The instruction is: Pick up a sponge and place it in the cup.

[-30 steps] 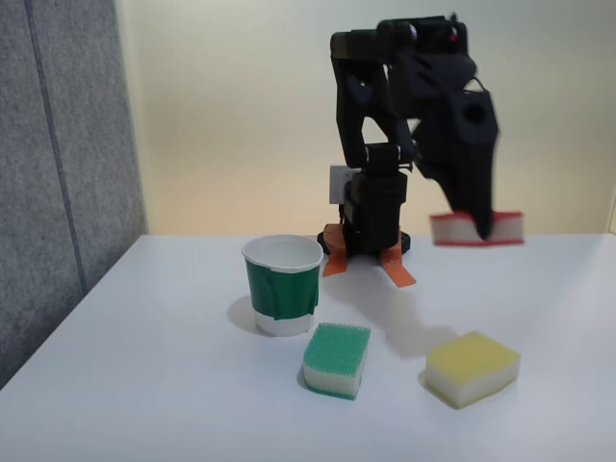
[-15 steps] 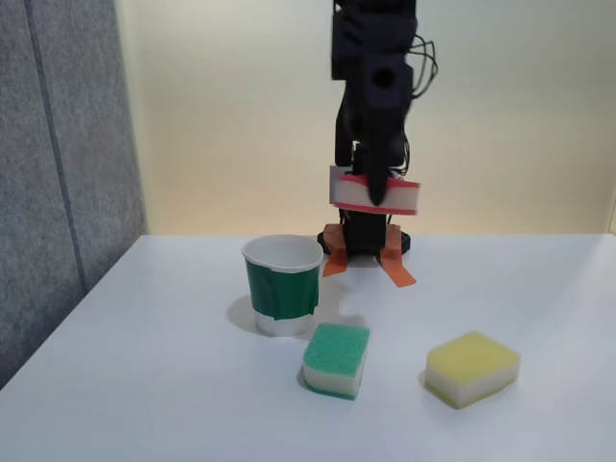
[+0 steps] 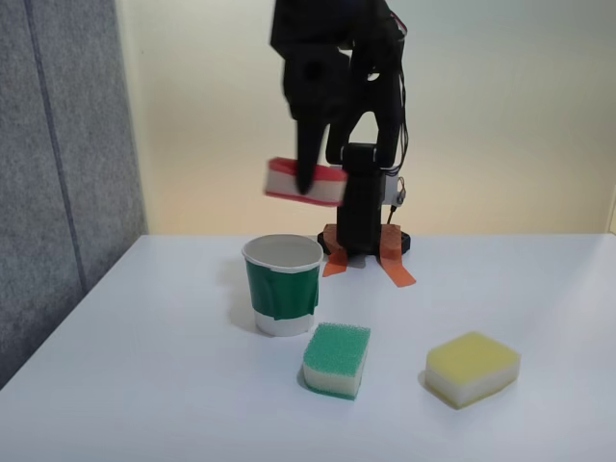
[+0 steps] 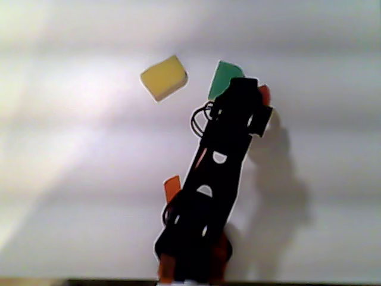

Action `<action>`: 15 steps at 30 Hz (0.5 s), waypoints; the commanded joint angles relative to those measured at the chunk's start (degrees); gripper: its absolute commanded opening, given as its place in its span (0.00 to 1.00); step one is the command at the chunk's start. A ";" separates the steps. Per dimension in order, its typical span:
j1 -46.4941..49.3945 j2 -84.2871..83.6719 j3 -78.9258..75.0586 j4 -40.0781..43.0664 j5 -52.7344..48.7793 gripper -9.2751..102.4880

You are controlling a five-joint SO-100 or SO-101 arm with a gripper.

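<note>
Sponge (image 3: 306, 183): red top up, white foam beneath, carried in the air above the table (image 3: 539, 289), just up and to the 1 o'clock side of the cup (image 3: 282, 285) in the fixed view. Not yet over the opening, by this view's judgement.

Arm (image 3: 337, 58): black, reaching up and over from its base at the table's far edge. In the other view, seen from above, covering most of what lies beneath it, with a sliver of red at its tip (image 4: 264, 93).

Cup: upright, green band, white inside, nothing seen in it.

Green sponge (image 3: 336, 358): flat on the table, just at 4 o'clock of the cup. Yellow sponge (image 3: 472, 368): further toward 3 o'clock, well apart.

Gripper (image 3: 305, 181): pinching the sponge across its short middle, fingers pointing down, sponge level.

Step in hand: carry to the cup. Advised: shift toward 9 o'clock until centred over the rim, then lower before release. Sponge appears about as wide as the mouth, so one end tipped down likely needed for entry; otherwise risk of bridging the rim or toppling the light cup.
</note>
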 commanded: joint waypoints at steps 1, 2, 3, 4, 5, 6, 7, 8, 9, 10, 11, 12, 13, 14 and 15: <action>2.81 -2.11 -4.75 2.29 -4.92 0.08; 3.43 -3.08 -5.27 2.29 -6.06 0.08; 3.87 -3.87 -5.62 2.29 -6.94 0.08; 4.31 -4.66 -5.89 2.20 -7.91 0.08; 4.57 -5.19 -6.06 2.11 -8.61 0.08; 4.75 -5.62 -6.24 2.11 -9.05 0.08; 4.75 -5.98 -6.24 2.11 -9.40 0.08; 4.83 -6.24 -6.42 2.20 -9.93 0.08; 4.83 -6.50 -6.33 2.20 -10.28 0.08; 4.83 -6.68 -6.06 2.20 -10.55 0.08; 4.75 -7.03 -5.71 2.20 -10.81 0.08; 4.66 -7.21 -5.01 2.11 -11.07 0.08; 4.57 -7.65 -4.22 1.76 -11.34 0.08; 4.57 -7.91 -3.25 1.41 -11.78 0.08; 4.48 -8.09 -2.37 1.14 -12.30 0.08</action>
